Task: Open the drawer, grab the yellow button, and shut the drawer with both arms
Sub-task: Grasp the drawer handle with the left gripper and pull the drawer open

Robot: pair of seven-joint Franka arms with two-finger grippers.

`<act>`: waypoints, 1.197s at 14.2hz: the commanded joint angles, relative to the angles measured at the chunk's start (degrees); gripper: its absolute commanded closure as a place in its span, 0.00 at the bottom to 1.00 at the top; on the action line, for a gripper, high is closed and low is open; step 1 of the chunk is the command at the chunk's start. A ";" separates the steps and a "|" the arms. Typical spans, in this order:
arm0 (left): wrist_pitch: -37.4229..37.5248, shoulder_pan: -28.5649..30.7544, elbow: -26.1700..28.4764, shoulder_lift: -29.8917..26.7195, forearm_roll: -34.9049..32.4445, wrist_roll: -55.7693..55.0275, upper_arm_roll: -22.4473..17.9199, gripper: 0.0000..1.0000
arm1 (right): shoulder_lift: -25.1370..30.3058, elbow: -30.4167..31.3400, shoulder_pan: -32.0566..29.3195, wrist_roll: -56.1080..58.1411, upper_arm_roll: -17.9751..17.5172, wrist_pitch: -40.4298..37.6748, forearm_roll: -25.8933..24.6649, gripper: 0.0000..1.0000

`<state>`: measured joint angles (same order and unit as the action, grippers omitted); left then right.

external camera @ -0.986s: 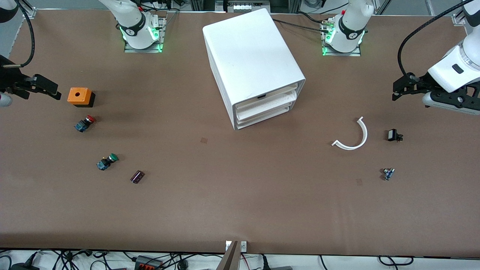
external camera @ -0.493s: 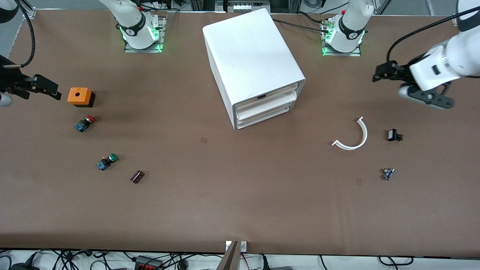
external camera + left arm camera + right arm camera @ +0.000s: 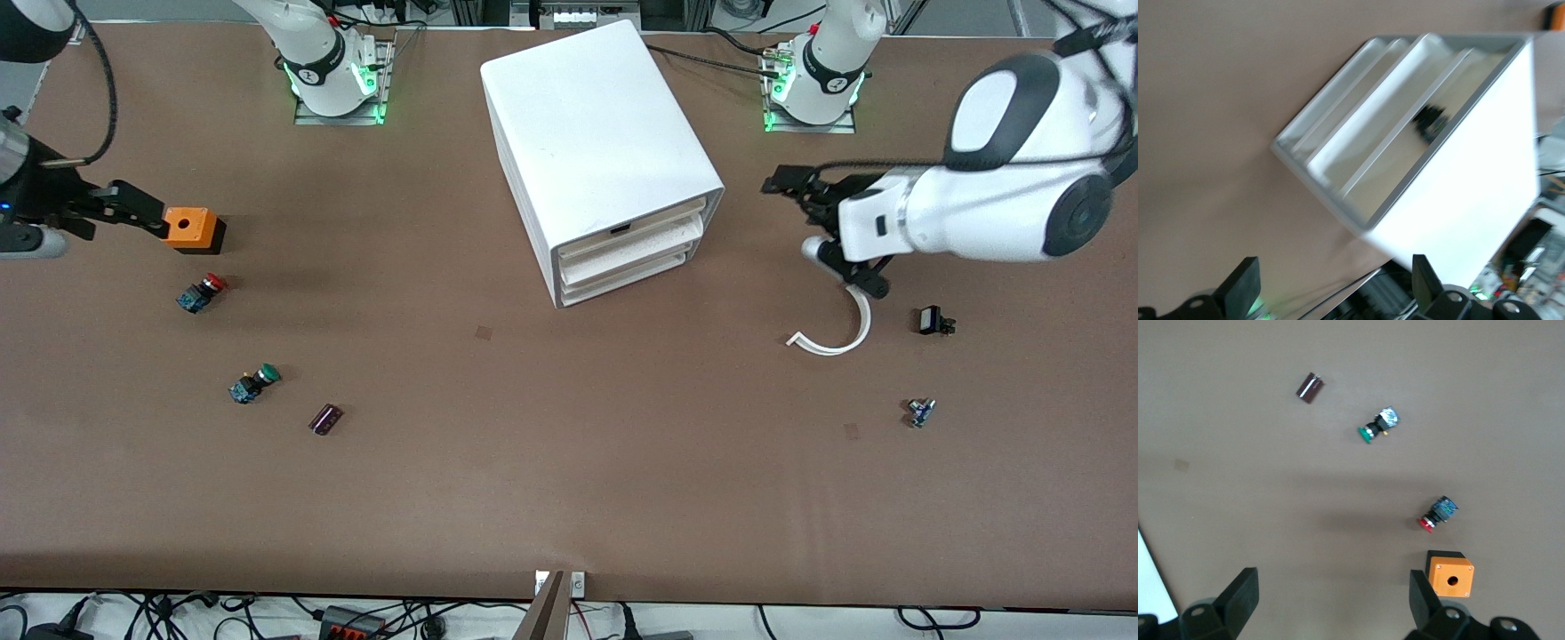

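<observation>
**Left arm lines up on the shut top drawer**

Brown matting covers the whole table (image 3: pixel 569 462), and the white cabinet (image 3: pixel 591 133) stands on it between the two arm bases, its three-drawer front turned toward the front camera and angled toward the left arm's end of the table. Taking the cabinet as landmark: the top drawer (image 3: pixel 627 233) sits shut, flush with the two below it, its long axis running across the cabinet front, with a small dark slot at mid-width. The yellow-capped button is not visible anywhere; it is presumably inside that drawer.

Beside the cabinet, toward the left arm's end, the left gripper (image 3: pixel 811 218) hangs over bare table with its jaws spread wide and nothing between them. Its wrist view looks straight at the drawer fronts (image 3: pixel 1398 127), so the drawer lies ahead of the jaws. This arm is clearly the nearer one and looks set to do the pull.

Well away at the right arm's end, the right gripper (image 3: pixel 133 212) hovers at the orange box (image 3: pixel 188 228), jaws likewise wide and empty.

Open table lies in front of the cabinet, so the drawer has room to slide out. A white curved strip (image 3: pixel 840 333) lies under the left arm's path and could be snagged.
</observation>
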<state>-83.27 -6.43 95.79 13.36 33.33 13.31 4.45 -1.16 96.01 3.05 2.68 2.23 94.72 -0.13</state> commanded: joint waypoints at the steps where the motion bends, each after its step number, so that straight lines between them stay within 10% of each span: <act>1: -6.95 0.19 3.85 1.84 10.40 4.86 0.20 0.00 | -1.73 -0.99 2.21 -0.30 -0.03 0.47 1.18 0.00; 12: -17.98 -0.60 19.52 7.02 28.98 28.69 2.93 0.00 | -6.31 -4.07 5.21 -1.18 0.06 2.75 4.52 0.00; 17: -17.63 -0.60 19.61 9.14 29.07 32.22 4.86 0.22 | -7.36 -4.42 5.30 -1.18 0.15 2.84 4.52 0.00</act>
<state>-100.59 -7.04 115.24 22.20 60.80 43.54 8.02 -7.18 93.03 8.41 2.15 2.29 97.78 3.49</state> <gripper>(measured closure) 0.084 0.000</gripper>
